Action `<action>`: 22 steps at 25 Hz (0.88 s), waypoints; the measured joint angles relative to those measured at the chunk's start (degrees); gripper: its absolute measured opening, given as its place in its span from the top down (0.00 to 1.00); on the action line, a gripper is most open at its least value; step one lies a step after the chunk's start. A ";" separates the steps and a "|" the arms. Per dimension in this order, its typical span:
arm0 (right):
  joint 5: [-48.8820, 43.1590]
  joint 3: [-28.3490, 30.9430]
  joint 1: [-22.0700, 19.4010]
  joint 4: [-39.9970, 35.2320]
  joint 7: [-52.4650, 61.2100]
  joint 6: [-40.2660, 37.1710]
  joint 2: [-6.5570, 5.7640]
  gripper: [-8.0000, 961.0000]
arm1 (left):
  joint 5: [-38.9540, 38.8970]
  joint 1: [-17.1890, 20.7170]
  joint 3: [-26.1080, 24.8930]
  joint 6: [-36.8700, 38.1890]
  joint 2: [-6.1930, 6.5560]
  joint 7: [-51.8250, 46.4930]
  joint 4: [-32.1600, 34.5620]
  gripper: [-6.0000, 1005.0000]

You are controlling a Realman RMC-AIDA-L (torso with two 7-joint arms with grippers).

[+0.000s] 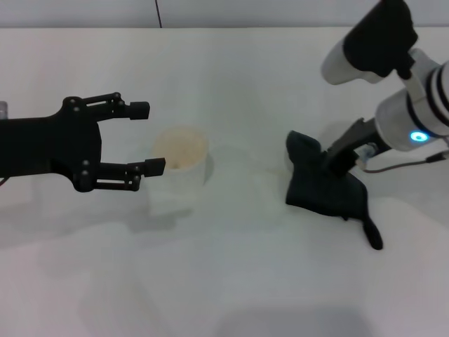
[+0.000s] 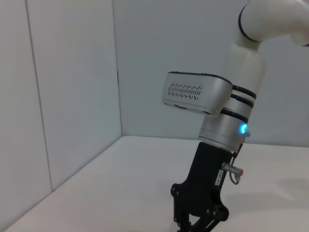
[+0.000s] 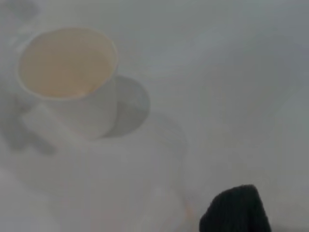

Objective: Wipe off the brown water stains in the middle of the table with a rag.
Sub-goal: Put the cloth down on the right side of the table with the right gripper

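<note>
The rag is a dark cloth lying bunched on the white table at the right, with a thin tail toward the front. My right gripper comes down from the right and is shut on the rag's upper part. A corner of the rag also shows in the right wrist view. My left gripper hovers open at the left, its fingertips just short of a cup. I cannot make out the brown water stains in any view.
A white cup with an orange-brown inside stands left of the middle, between the two grippers; the cup also shows in the right wrist view. The left wrist view shows my right arm and grey walls behind the table.
</note>
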 joint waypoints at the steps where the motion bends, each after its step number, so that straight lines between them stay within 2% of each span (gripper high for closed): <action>1: 0.04 0.59 -0.45 -0.22 -0.34 -0.43 -0.01 0.76 | -0.10 0.00 -0.04 -0.01 0.00 0.00 0.00 0.13; 7: 0.09 6.18 -3.75 -0.87 -2.53 -2.64 -0.14 0.76 | -0.42 0.09 -0.13 -0.09 -0.09 -0.20 0.01 0.13; 22: 0.12 17.45 -6.76 0.00 -9.04 -7.12 -0.41 0.75 | -0.58 0.00 -0.16 -0.13 -0.30 -0.87 0.02 0.13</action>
